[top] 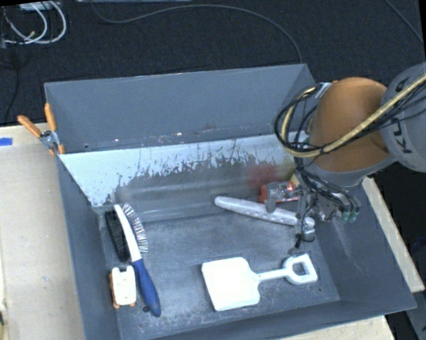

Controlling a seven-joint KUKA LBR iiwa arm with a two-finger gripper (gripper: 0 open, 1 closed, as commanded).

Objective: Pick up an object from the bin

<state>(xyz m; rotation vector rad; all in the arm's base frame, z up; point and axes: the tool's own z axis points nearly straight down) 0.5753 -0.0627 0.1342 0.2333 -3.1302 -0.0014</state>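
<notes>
My gripper (pixel 307 231) hangs low at the right side of the bin, under the arm's orange cover. Just below it lies the looped handle end of a white flat scoop (pixel 232 282), whose blade rests at the bin's front middle. To the gripper's left, a grey metal tool (pixel 251 208) lies slanted on the floor, with a small red-and-silver piece (pixel 273 192) by its right end. The gripper's tip sits between the grey tool's right end and the scoop's handle loop, and I see nothing held in it.
Along the left wall lie a black brush (pixel 116 234), a blue-handled brush with white bristles (pixel 139 260) and a small white and orange object (pixel 122 287). The arm with its cables reaches in over the right rim.
</notes>
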